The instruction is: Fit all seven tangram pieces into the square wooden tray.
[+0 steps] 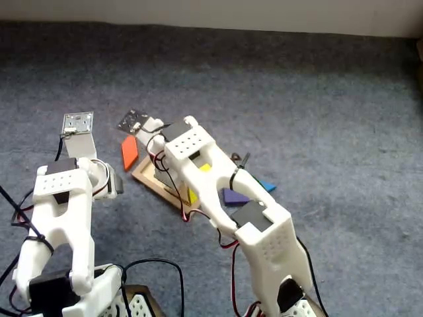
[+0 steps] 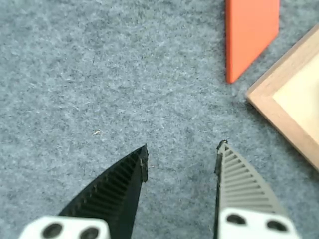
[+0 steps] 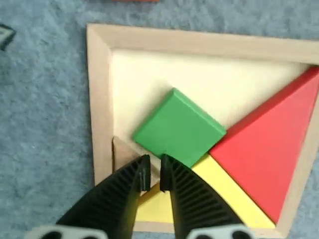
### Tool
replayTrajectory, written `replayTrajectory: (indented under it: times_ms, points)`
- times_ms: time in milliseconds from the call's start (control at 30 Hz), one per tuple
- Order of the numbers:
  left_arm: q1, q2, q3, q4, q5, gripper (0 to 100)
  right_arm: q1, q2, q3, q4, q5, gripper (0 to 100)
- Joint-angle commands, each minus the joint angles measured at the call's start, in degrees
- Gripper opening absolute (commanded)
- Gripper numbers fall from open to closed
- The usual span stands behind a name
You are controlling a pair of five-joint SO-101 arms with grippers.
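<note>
Over tray corner: my right pincer clenched, apparently empty, tips at green square, likely nudging it flush. Left pincer released, near orange piece.

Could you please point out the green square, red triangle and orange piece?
green square (image 3: 178,128), right wrist view, centre of top face.
red triangle (image 3: 271,149), right wrist view, centre of top face.
orange piece (image 2: 251,30), left wrist view, middle of visible face.
</note>
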Motion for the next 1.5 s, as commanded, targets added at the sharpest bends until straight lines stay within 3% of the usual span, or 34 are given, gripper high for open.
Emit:
replayTrajectory:
  times_ms: [0,533,1033,1200,1467]
  points:
    - [-0.48,-1.89,-0.04,-0.7,0.18,23,1.01,-0.22,-1.54,4.97,-0.35,5.2]
    - [-0.48,-1.89,-0.04,-0.7,0.18,23,-0.04,-1.98,-5.14,8.22,-3.16,5.2]
    - [-0.4,-1.89,-0.04,-0.7,0.18,23,2.51,-1.71,-1.89,-12.88,-7.91,5.2]
    - [-0.4,-1.89,-0.04,-0.79,0.18,23,2.24,-1.19,2.95,-11.82,-7.74,5.2]
    - [-0.4,-1.89,-0.04,-0.79,0.18,23,2.33,-1.45,4.79,-0.75,-7.65,5.1]
